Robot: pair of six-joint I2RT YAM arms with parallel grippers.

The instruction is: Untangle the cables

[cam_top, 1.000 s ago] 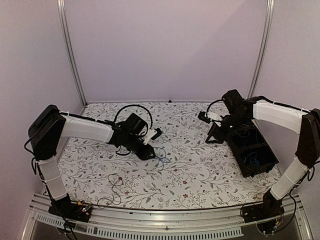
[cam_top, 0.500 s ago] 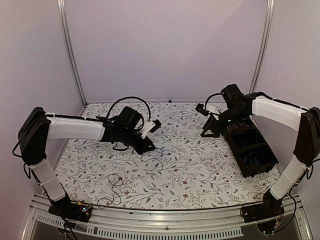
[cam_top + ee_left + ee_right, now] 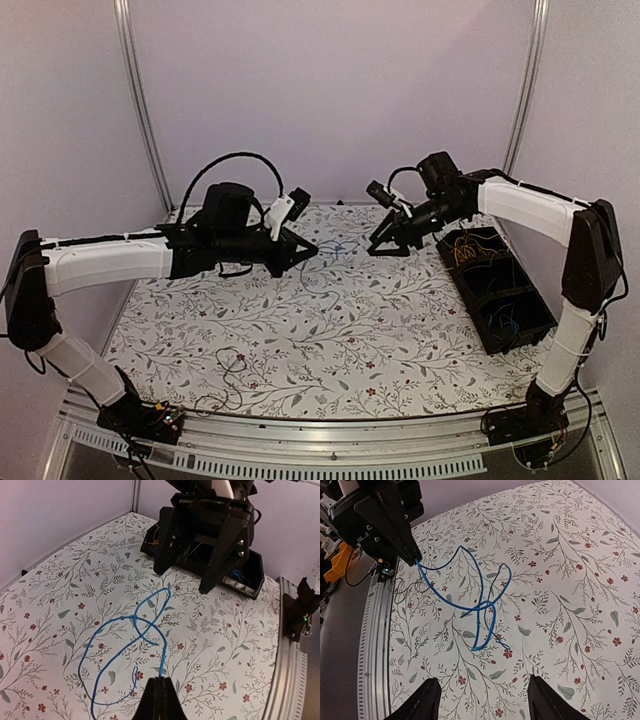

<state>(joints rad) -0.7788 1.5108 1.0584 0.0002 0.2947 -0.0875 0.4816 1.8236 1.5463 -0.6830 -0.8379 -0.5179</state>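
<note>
A thin blue cable [image 3: 131, 636] hangs in crossed loops from my left gripper [image 3: 161, 681], which is shut on one end of it above the flowered table [image 3: 350, 330]. In the right wrist view the same blue cable [image 3: 481, 607] dangles from the left gripper [image 3: 412, 557] in the air. My right gripper [image 3: 485, 700] faces it with jaws wide apart and nothing between them. From above, the left gripper [image 3: 313, 248] and right gripper [image 3: 385, 243] are raised over the back of the table, pointing at each other a short gap apart. A dark cable [image 3: 228, 368] lies front left.
A black divided bin [image 3: 530, 335] stands at the right edge and holds yellow wires [image 3: 470, 250] and blue wires [image 3: 505, 320]. A thick black robot cable [image 3: 225, 165] arches over the left wrist. Metal rails frame the table's front.
My left gripper shut on the blue cable and lifted it up and toward the back. The right arm swung left and up to face it, jaws spreading wider.
</note>
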